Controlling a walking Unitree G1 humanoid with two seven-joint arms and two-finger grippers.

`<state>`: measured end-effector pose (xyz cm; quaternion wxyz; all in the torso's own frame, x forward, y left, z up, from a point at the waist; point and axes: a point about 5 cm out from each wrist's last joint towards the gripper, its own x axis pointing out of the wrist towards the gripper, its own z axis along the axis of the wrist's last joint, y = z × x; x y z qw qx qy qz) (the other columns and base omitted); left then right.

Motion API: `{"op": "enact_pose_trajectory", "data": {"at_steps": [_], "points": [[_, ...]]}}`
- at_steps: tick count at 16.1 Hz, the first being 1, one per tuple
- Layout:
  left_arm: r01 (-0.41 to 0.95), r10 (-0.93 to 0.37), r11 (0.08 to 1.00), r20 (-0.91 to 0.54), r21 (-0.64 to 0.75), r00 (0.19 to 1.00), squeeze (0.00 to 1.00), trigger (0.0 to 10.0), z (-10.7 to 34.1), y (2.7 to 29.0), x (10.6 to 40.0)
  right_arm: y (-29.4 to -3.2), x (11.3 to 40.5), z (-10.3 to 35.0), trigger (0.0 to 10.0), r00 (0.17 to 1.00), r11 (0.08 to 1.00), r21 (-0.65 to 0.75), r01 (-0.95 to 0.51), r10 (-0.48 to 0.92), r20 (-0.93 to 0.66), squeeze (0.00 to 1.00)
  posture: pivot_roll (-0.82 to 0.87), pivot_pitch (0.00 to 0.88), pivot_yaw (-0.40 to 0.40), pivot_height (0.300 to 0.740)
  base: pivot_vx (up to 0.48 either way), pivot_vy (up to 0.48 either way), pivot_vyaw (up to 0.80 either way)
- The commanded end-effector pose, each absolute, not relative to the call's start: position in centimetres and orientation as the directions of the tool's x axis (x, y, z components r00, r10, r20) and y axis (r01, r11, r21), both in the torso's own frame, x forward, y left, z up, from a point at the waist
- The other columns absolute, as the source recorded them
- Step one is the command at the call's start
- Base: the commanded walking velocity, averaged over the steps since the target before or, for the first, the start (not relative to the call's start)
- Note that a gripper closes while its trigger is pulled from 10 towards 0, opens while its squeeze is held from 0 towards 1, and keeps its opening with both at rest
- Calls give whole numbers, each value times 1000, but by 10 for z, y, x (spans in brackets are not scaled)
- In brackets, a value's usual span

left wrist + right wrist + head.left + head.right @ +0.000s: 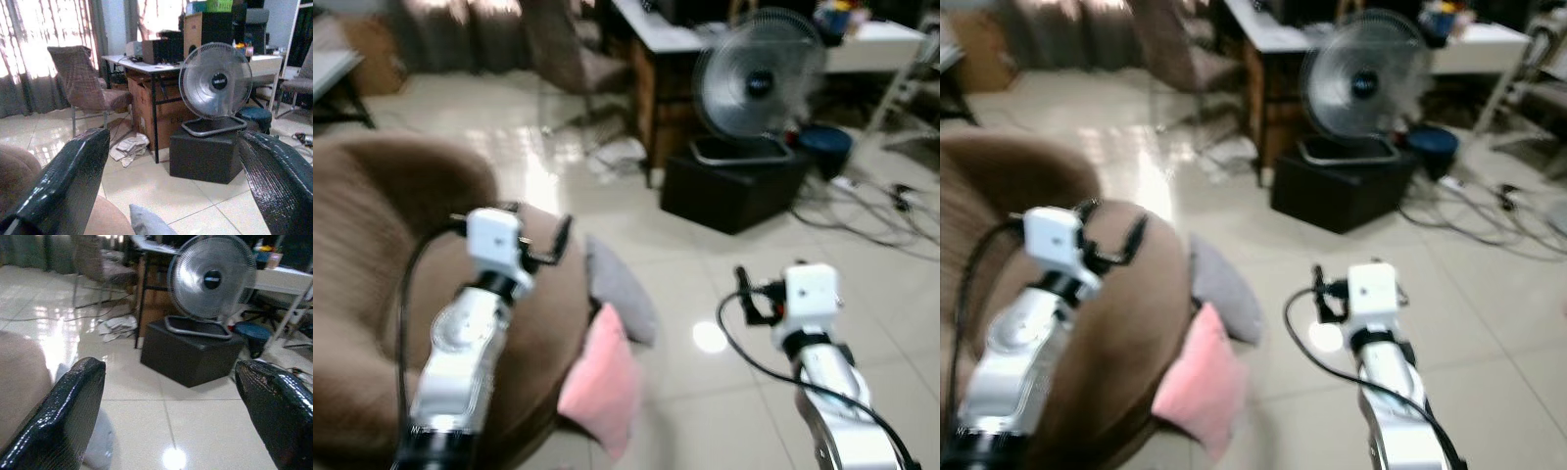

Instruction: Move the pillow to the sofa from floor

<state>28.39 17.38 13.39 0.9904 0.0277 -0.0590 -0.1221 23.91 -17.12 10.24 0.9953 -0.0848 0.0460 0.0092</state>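
Ahead of me a round fan (759,83) stands on a black box (732,188) on the glossy tiled floor (862,284). Behind it is a white-topped counter (146,66) with cardboard boxes beneath, a draped chair (85,81) beside it, crumpled papers (128,146) near its leg, and cables (886,211) trailing to my right.

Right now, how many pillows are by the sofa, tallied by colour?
Pink pillow: 1
Grey pillow: 1
Total: 2, both on the floor against the brown sofa. The left gripper is above the sofa, the right gripper is over the floor, and both are open.
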Motion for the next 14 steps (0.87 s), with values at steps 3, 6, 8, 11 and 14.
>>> {"op": "enact_pose_trajectory", "data": {"at_steps": [3,6,8,11,14], "points": [[266,-272,961,109,69,956,0,10000,133,164,286,-178,238,101,10000,994,980,-201,-1,-21,-106,0,-88,1,13,740,321,0,0],[273,-279,960,104,63,955,0,10000,134,164,287,-178,238,100,10000,993,981,-192,4,-26,-112,0,-89,1,17,740,300,0,0],[299,-304,952,70,63,950,0,10000,129,161,287,-178,238,97,10000,990,986,-165,4,-27,-137,0,-89,2,17,740,0,0,0],[359,-370,922,61,147,927,0,10000,123,155,282,-174,234,92,10000,988,989,-148,-31,8,-156,0,-84,6,13,710,0,0,0],[392,-398,909,17,143,917,0,10000,113,154,279,-171,233,87,10000,983,990,-128,-65,41,-180,0,-83,9,11,675,0,0,0]]}}
